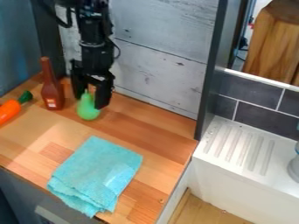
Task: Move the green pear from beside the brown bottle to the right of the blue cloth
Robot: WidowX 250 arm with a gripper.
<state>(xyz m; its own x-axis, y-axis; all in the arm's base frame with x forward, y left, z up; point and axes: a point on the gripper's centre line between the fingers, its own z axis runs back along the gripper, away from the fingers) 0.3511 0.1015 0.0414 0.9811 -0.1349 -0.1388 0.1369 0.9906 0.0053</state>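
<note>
The black gripper hangs at the upper left over the wooden counter, pointing down. Its two fingers stand apart on either side of the upper part of a green pear. The nearer finger overlaps the pear's right edge; whether either finger touches it I cannot tell. The pear stands upright with its stem up between the fingers. Left of the gripper is an upright brown bottle. An orange carrot with a green top lies at the left edge. Toward the front lies a folded turquoise cloth.
A whitewashed plank wall rises close behind the gripper, and a dark upright panel bounds the counter on the right. Beyond it are a white ribbed drainboard and dark tiles.
</note>
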